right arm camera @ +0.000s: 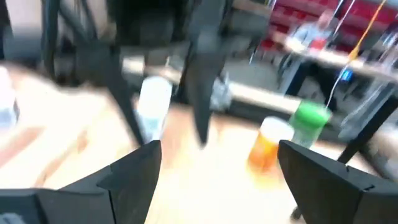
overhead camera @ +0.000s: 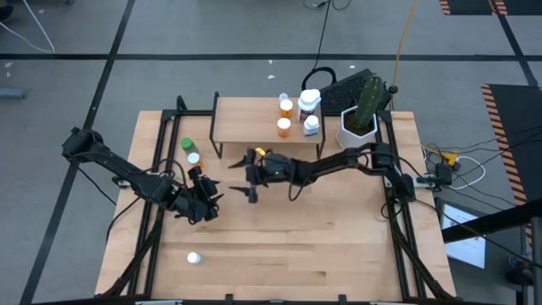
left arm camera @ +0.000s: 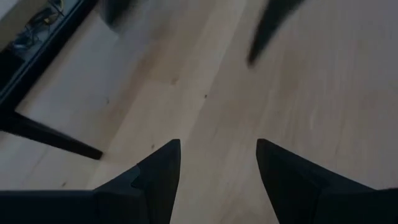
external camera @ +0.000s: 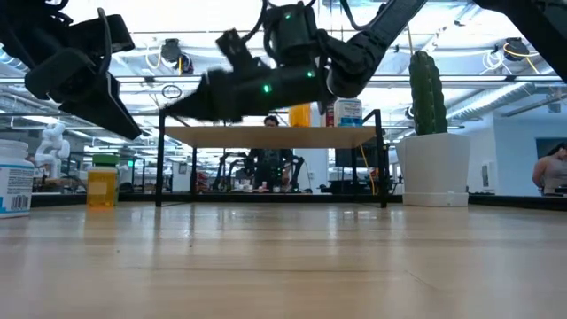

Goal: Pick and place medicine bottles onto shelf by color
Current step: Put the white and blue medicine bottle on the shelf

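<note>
From above, the low light-wood shelf on thin black legs (overhead camera: 254, 119) stood at the far middle of the large wooden tabletop (overhead camera: 339, 237). On its right part stood two orange pill bottles with white caps (overhead camera: 286, 108) and two white pill bottles (overhead camera: 310, 103), close together. Just right of the shelf sat a white hexagonal pot with a green cactus (overhead camera: 359, 119). Left of the shelf, on the table, a green-capped bottle (overhead camera: 187, 146) and an orange bottle with a white cap (overhead camera: 194, 158) stood side by side. A small white bottle (overhead camera: 194, 257) lay alone near the front left. The left gripper (overhead camera: 206, 196) hung over the table left of centre, and the right gripper (overhead camera: 251, 175) reached across in front of the shelf, its fingers spread with nothing between them.

At table height, the shelf (external camera: 270, 133) carried an orange bottle (external camera: 300, 115) and a white labelled one (external camera: 348, 112); the right arm hung in front of it. An orange bottle, a green-capped bottle behind it and a white bottle with a blue label (external camera: 15, 182) stood at the left.

The left wrist camera showed that gripper's dark fingers (left arm camera: 158, 177) apart over bare wood, holding nothing.

The right wrist camera showed its fingers (right arm camera: 134, 177) wide apart and empty, with a white bottle (right arm camera: 153, 106) and the orange (right arm camera: 268, 144) and green-capped (right arm camera: 310, 121) bottles beyond, blurred.
</note>
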